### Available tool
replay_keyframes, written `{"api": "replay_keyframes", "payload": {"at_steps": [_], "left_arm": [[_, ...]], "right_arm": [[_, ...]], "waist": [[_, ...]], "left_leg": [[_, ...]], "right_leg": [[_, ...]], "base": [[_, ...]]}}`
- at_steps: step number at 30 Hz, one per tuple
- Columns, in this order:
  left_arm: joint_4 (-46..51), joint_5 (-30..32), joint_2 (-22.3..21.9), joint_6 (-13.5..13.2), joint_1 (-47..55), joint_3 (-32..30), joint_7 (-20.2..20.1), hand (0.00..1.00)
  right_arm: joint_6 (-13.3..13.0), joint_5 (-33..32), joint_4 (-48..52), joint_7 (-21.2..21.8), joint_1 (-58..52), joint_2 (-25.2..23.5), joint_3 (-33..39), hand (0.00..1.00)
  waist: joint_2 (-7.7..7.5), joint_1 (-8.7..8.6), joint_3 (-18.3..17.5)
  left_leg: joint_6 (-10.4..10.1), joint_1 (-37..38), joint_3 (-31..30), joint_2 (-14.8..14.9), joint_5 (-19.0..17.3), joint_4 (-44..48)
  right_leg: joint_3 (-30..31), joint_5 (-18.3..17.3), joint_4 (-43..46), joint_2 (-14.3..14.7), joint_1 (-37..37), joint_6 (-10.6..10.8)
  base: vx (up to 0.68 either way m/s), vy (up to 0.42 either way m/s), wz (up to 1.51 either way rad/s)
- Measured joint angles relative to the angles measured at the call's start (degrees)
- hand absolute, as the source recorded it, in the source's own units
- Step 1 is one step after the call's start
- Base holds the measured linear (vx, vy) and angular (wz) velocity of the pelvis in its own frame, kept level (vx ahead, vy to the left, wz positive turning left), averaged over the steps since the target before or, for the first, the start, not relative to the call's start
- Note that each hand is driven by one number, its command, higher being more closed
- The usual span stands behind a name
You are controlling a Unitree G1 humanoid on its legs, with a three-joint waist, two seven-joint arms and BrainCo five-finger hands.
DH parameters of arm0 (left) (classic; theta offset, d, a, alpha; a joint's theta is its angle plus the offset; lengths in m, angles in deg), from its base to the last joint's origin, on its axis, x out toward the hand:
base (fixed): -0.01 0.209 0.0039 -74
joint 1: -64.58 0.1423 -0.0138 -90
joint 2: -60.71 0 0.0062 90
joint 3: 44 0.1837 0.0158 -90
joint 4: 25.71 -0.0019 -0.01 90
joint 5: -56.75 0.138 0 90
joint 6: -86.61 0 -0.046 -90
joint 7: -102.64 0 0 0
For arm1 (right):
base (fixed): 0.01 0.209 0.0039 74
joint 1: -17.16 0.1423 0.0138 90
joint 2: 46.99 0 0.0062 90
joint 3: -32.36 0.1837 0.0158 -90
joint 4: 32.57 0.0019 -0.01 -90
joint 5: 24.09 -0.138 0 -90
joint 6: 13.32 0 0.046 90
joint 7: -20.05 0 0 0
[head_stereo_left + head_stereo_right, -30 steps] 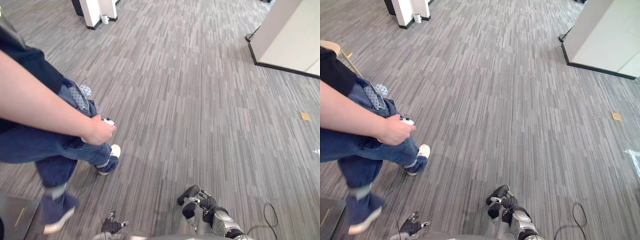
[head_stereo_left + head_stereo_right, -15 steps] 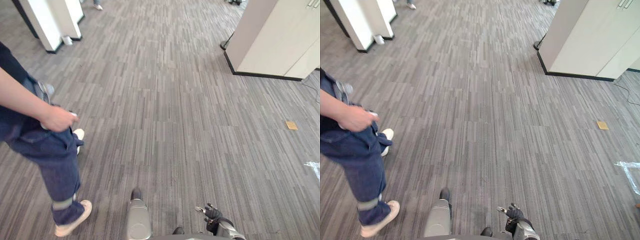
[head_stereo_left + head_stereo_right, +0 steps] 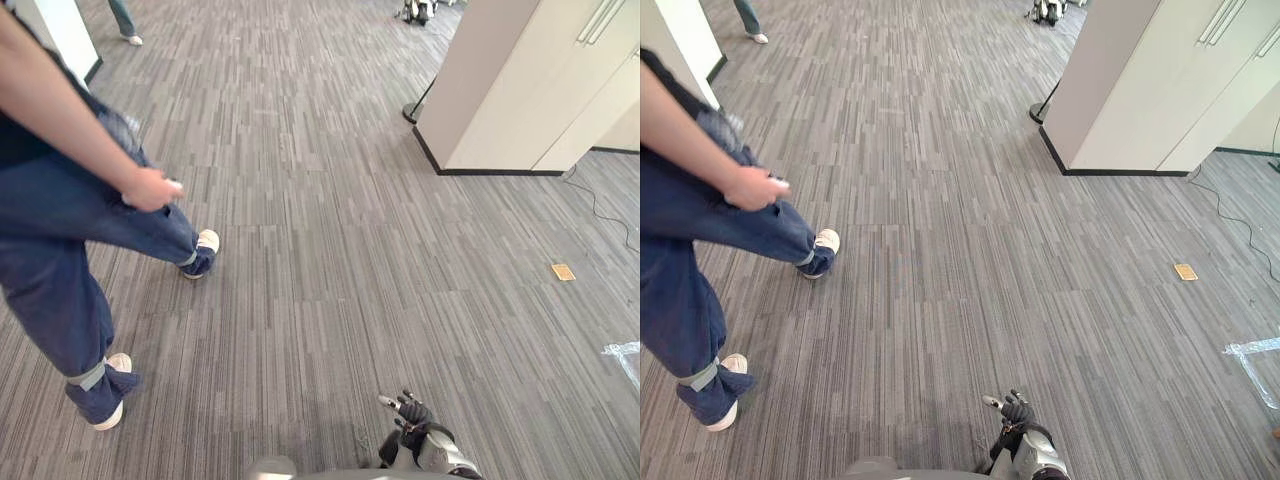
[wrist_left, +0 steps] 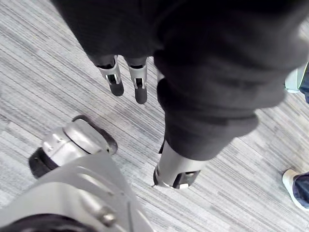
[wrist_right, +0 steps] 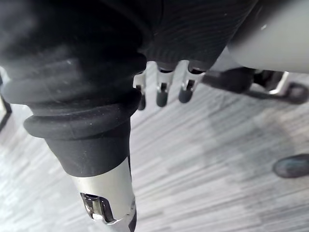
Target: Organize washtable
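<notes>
Right hand point(image 5: 161, 92): fingers straight and loose, thumb apart, gripping nothing, hanging above grey striped carpet point(image 3: 330, 300); left hand point(image 4: 140, 87): likewise slack and open over the same carpet. Washtable location: cannot tell. Outward from the hands: a person in blue jeans point(image 3: 60, 230) stands mid-stride at the left side of the floor, their hand point(image 3: 150, 188) closed round a small white object; a pale cabinet point(image 3: 520, 90) with a dark plinth stands at the far right, a thin black cable point(image 3: 600, 210) and a small tan piece point(image 3: 563, 271) lying on the carpet near it.
</notes>
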Motion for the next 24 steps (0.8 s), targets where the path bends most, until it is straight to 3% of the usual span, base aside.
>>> {"api": "replay_keyframes", "payload": {"at_steps": [3,4,6,7,8,9,10,11,12,13,14,15,16,17,19,20,21,22,23,24], "left_arm": [[0.1,2.4,0.1,-0.7,-2.4,0.2,-0.1,0.0],[0.1,3.2,0.1,-0.9,-2.5,0.2,0.0,0.0],[0.6,4.2,-0.4,-1.1,-1.5,-0.2,0.1,0.0],[0.5,4.7,-0.5,-1.0,-1.2,-0.2,0.0,0.0],[0.1,4.8,-0.6,-1.0,-0.9,-0.2,0.1,0.0],[-0.3,4.8,-1.0,-0.5,-0.7,-0.1,0.1,0.0],[-0.7,4.7,-2.0,0.0,-0.1,-0.2,0.1,0.0],[-1.3,4.7,-2.3,0.6,0.9,0.1,0.1,0.0],[-1.4,4.8,-2.5,0.8,1.0,0.6,0.0,0.0],[-1.7,4.8,-2.7,0.9,0.9,0.6,0.0,0.0],[-1.5,4.8,-2.5,0.8,0.8,0.3,0.0,0.0],[-0.5,4.7,-1.8,0.7,0.8,0.2,0.0,0.0],[0.0,4.6,-1.4,0.6,0.8,-0.1,-0.1,0.0],[0.9,4.5,-0.8,0.6,0.7,-0.2,-0.1,0.0],[1.8,3.5,-0.3,0.6,0.7,-0.8,-0.1,0.0],[2.1,2.6,-0.4,0.6,1.0,-2.2,-0.1,0.0],[2.0,1.7,-0.5,0.5,1.7,-3.8,0.1,0.0],[2.0,1.1,0.0,0.4,1.5,-4.3,0.2,0.0],[2.1,-0.4,0.0,-0.3,1.5,-4.5,0.3,0.0],[1.6,-1.7,-0.2,-0.1,1.7,-4.6,0.2,0.0]], "right_arm": [[-0.2,-0.5,0.4,0.1,0.8,-0.3,0.2,0.0],[-0.1,-0.5,1.0,0.0,1.1,-0.7,2.1,0.0],[-0.1,-0.8,1.9,-0.1,-0.1,-0.8,2.4,0.0],[0.0,-1.5,1.5,-0.1,-0.4,-0.6,2.4,0.0],[0.3,-1.5,1.2,-0.3,-0.1,-0.3,2.3,0.0],[0.4,-1.4,1.3,-0.5,-0.3,0.0,2.2,0.0],[0.6,-1.0,1.4,-1.5,-0.4,0.7,1.5,0.0],[0.7,-0.4,1.3,-2.4,-0.2,1.2,0.4,0.0],[0.9,0.0,1.1,-2.5,0.4,1.3,-0.1,0.0],[1.2,0.8,-0.6,-2.7,0.8,2.1,-0.1,0.0],[1.5,0.9,-1.7,-2.8,1.0,2.2,-0.1,0.0],[1.9,1.2,-3.2,-2.8,0.9,2.1,-0.6,0.0],[2.0,1.7,-3.5,-2.7,0.9,2.0,-0.8,0.0],[2.0,2.7,-3.5,-2.6,1.0,1.7,-1.8,0.0],[1.9,3.6,-3.5,-2.4,1.4,1.6,-3.5,0.0],[1.9,4.8,-3.6,-2.3,1.6,1.4,-4.1,0.0],[1.8,5.4,-4.8,-2.4,1.5,0.8,-4.2,0.0],[1.8,5.5,-5.9,-2.4,1.7,0.1,-4.3,0.0],[2.0,5.9,-7.2,-2.2,3.5,-0.7,-4.8,0.0],[2.0,6.6,-7.1,-2.0,3.5,-0.7,-4.4,0.0]], "waist": [[-0.45,-0.68,0.4],[-0.54,-1.01,0.4],[0.34,-1.53,-0.7],[0.26,-1.29,-1.2],[1.01,-1.35,-1.7],[1.87,-1.39,-2.2],[3.76,-1.15,-2.6],[5.15,-0.78,-2.7],[5.47,-0.83,-2.3],[5.55,-0.9,-1.9],[4.87,-0.78,-1.4],[2.33,0.24,-0.7],[1.35,0.71,-0.7],[-0.11,1.53,-0.6],[-1.57,1.82,-0.2],[-2.43,2.08,-0.1],[-3.61,3.2,-0.5],[-4.66,3.17,-0.3],[-5.27,3.36,-0.4],[-5.28,3.72,-0.3]], "left_leg": [[-1.0,1.5,-0.6,-0.6,-3.4,-0.3],[-1.2,3.6,-1.7,-0.8,-5.6,-0.2],[-1.8,6.0,-3.6,0.2,-8.6,0.6],[-2.2,3.5,-4.6,0.2,-10.3,9.0],[-4.3,-2.6,-4.8,1.8,-9.2,23.8],[-8.1,-6.0,-5.1,2.9,-7.0,31.5],[-15.4,-10.6,-5.8,5.4,0.8,43.4],[-15.7,-14.6,-3.4,8.2,11.0,52.6],[-14.9,-16.9,-1.5,9.9,10.3,56.9],[-9.8,-21.2,1.8,12.4,5.5,62.9],[-8.8,-23.8,2.6,12.5,2.4,63.7],[-7.9,-28.1,3.3,11.6,-1.4,58.8],[-7.5,-29.9,3.4,11.3,-2.5,54.7],[-7.0,-33.2,3.1,10.9,-3.1,44.3],[-8.0,-36.2,0.9,9.7,-1.8,28.5],[-9.4,-36.6,-1.1,8.8,5.5,17.6],[-10.1,-34.9,-0.2,7.3,15.2,14.2],[-8.9,-35.2,0.6,6.8,13.5,15.9],[-6.8,-34.8,1.1,7.7,10.3,20.4],[-5.9,-32.7,1.9,6.3,7.3,23.1]], "right_leg": [[-3.3,7.5,-22.3,3.0,-1.1,4.4],[-3.5,7.5,-22.7,2.9,-1.5,4.0],[-3.3,5.6,-19.4,3.9,-0.8,1.1],[-0.4,8.5,-17.8,5.1,-1.1,-5.4],[0.1,10.0,-16.7,6.0,-0.4,-6.4],[0.1,10.2,-16.3,7.0,0.1,-6.2],[1.2,8.2,-15.5,9.4,1.6,-5.9],[3.6,6.5,-16.7,11.8,3.5,-5.7],[4.6,6.0,-17.8,13.0,4.7,-5.2],[6.2,5.2,-19.9,14.1,7.9,-4.5],[7.0,4.6,-21.6,14.0,11.1,-3.5],[7.7,3.5,-24.0,12.8,15.7,-1.7],[8.0,3.1,-24.6,12.1,17.0,-1.0],[8.1,2.0,-25.2,10.7,19.1,1.0],[8.0,0.3,-25.2,8.4,21.3,3.7],[7.9,-0.9,-25.0,6.4,22.8,5.8],[8.1,-1.2,-24.7,4.4,24.2,6.7],[7.9,-0.3,-24.2,3.5,24.5,6.2],[7.8,3.3,-20.5,2.9,24.1,3.3],[8.8,6.9,-15.8,0.1,23.6,3.6]], "base": [[0.41,-0.031,0.43],[0.57,-0.109,0.7],[0.51,-0.102,0.55],[0.63,-0.137,0.34],[0.75,-0.186,0.16],[0.62,-0.158,-0.33],[0.76,-0.076,-0.82],[0.65,-0.007,-0.96],[0.75,0.019,-0.89],[0.59,0.04,-0.5],[0.68,0.088,-0.42],[0.56,0.112,-0.22],[0.54,0.167,-0.18],[0.42,0.177,-0.1],[0.55,0.328,0.0],[0.72,0.506,-0.11],[0.65,0.43,-0.13],[0.68,0.415,-0.29],[0.62,0.43,-0.34],[0.57,0.46,-0.36]]}}
